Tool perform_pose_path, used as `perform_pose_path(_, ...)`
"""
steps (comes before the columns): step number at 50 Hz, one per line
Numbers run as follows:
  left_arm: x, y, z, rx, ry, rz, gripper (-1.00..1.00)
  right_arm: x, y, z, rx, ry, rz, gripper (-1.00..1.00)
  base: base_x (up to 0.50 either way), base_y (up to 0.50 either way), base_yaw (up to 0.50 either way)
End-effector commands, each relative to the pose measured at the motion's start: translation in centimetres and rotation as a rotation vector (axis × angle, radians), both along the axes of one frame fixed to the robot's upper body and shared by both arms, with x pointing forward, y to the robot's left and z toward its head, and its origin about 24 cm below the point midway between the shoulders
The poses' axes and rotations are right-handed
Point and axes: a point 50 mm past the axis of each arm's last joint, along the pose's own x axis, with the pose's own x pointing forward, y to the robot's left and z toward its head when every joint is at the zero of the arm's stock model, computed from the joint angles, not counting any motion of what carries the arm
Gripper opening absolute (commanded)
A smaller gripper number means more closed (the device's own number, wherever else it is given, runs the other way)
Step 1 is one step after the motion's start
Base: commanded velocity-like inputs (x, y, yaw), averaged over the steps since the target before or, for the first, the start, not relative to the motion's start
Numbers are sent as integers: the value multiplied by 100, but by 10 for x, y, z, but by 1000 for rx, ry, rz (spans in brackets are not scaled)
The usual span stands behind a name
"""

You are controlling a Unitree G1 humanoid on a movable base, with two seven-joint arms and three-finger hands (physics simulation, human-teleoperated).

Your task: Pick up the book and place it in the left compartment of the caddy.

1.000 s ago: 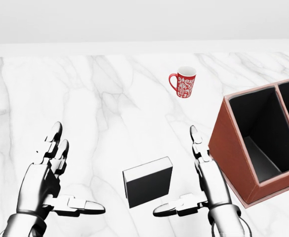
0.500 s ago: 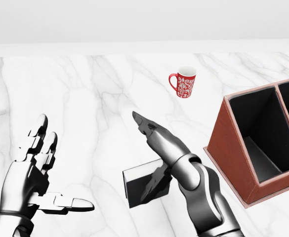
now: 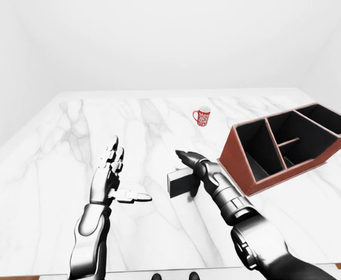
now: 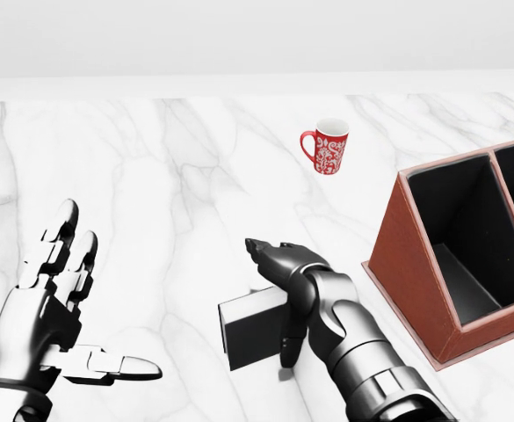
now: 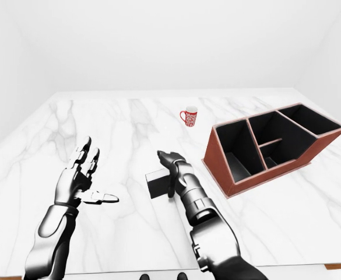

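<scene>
Covering the book (image 4: 249,330) just left of the caddy (image 4: 415,290), the right hand (image 4: 287,281) draped fingers over it, grip unconfirmed. Left hand (image 4: 50,308) hung open. Fingers should clamp both covers before lifting.

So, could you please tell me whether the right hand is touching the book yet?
Touching. In the head view, the right hand lies draped over the book's right end, its thumb hanging down the near face with no gap showing.
</scene>
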Motion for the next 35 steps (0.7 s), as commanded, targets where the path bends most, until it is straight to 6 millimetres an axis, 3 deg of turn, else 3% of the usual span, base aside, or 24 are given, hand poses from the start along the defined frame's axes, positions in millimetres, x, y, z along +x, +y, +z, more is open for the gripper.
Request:
perform_pose_path(1,0,0,1,2,-4,-5,100,-3,-5,-17,-105,93,4,11,0,0,0)
perform_pose_path(2,-1,0,1,2,-6,-5,100,-3,-5,-18,-100,100,4,-100,0,0,0)
perform_pose_path(17,0,3,2,5,-7,15,100,5,-12,-2,-85,45,-6,-100,0,0,0)
perform_pose_path(29,0,6,6,-4,-24,18,100,10,-22,42,-57,-83,13,-100,0,0,0)
perform_pose_path(35,-2,6,7,-4,-31,20,100,0,-27,64,-100,-124,47,-100,0,0,0)
